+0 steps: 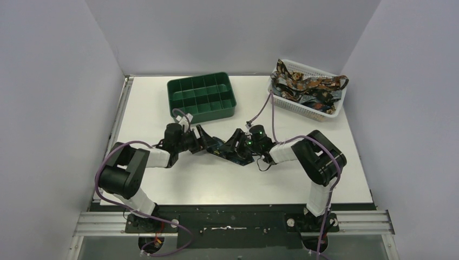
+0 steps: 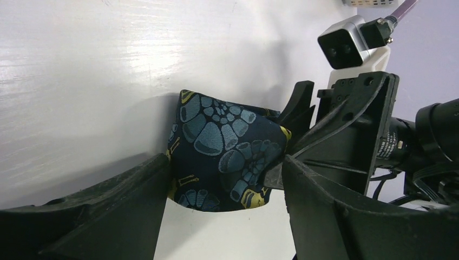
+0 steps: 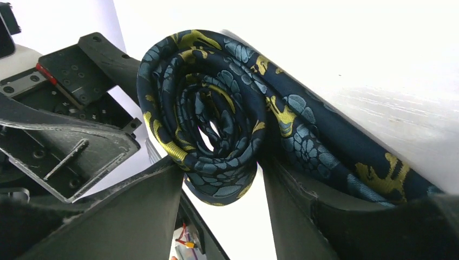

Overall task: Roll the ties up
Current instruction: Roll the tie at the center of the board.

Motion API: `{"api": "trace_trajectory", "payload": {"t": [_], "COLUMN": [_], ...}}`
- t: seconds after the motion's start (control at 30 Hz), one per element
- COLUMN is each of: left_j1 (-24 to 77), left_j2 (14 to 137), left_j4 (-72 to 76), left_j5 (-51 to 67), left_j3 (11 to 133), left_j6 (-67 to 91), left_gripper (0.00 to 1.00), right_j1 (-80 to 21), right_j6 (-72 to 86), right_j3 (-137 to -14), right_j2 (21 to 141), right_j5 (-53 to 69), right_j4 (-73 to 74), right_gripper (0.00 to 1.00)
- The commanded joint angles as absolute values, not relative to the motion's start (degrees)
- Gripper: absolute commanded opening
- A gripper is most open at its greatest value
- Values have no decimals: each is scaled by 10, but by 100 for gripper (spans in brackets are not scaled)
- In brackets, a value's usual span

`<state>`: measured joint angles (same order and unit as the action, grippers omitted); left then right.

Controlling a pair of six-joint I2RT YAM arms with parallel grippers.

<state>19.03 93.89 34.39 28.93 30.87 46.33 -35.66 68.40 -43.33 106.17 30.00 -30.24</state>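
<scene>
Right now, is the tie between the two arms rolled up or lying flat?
Mostly rolled. The right wrist view shows the tie wound into a tight spiral, with a tail running off unrolled.

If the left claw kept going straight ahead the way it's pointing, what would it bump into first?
The rolled tie: it sits right between the left gripper's fingers. Just behind the roll, seemingly very close, the right gripper faces it from the other side.
</scene>
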Motion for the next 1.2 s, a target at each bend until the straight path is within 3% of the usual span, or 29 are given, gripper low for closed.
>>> {"api": "trace_trajectory", "payload": {"t": [0.0,0.23,0.37,0.53,0.63,0.83,1.17], "left_j1": [193,191,188,174,159,119,93], "left_j2": [919,876,841,782,728,646,594], "left_j4": [328,270,226,159,136,92,13], "left_j5": [284,253,222,159,102,73,74], "left_j3": [318,341,353,345,318,283,284], "left_j6": [445,425,416,418,421,421,365], "left_gripper": [72,75,78,80,81,84,85], "right_j1": [-352,-353,-354,-365,-389,-432,-456], "right_j6": [661,521,434,211,27,-153,-212], "right_j3": [-443,-498,-520,-511,-485,-525,-584], "right_j2": [1039,969,944,927,906,942,1029], "right_j5": [286,216,183,180,185,209,221], "right_j4": [-310,-139,-73,-115,-166,-154,-132], "right_gripper": [60,82,87,89,99,100,100]}}
